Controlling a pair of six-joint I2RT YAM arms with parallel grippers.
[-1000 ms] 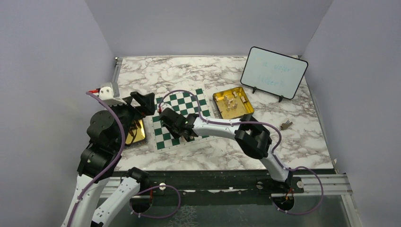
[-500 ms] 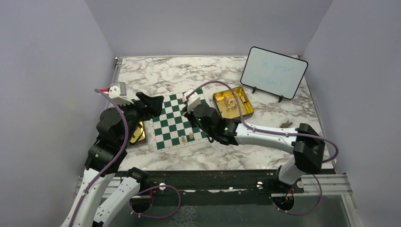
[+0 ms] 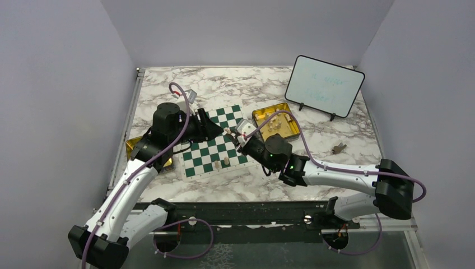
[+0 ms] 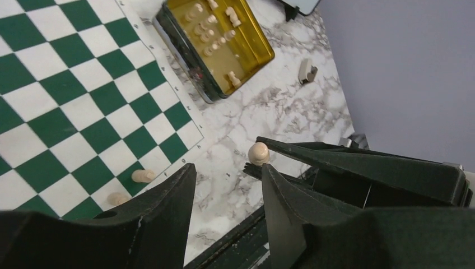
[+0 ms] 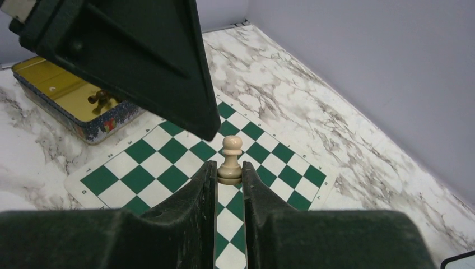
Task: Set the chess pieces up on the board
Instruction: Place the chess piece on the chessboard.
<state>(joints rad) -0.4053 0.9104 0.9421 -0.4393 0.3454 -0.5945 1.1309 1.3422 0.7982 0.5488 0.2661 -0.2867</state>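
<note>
A cream pawn (image 5: 230, 157) is being pinched at its base by the right gripper (image 5: 228, 172) over the green-and-white board (image 5: 147, 151). The left gripper (image 4: 227, 174) is being held just beside it, jaws apart and empty.

Glossy gold metal tin (image 4: 253, 54); matt board (image 4: 84, 112); marbled tabletop (image 4: 269, 106).
</note>
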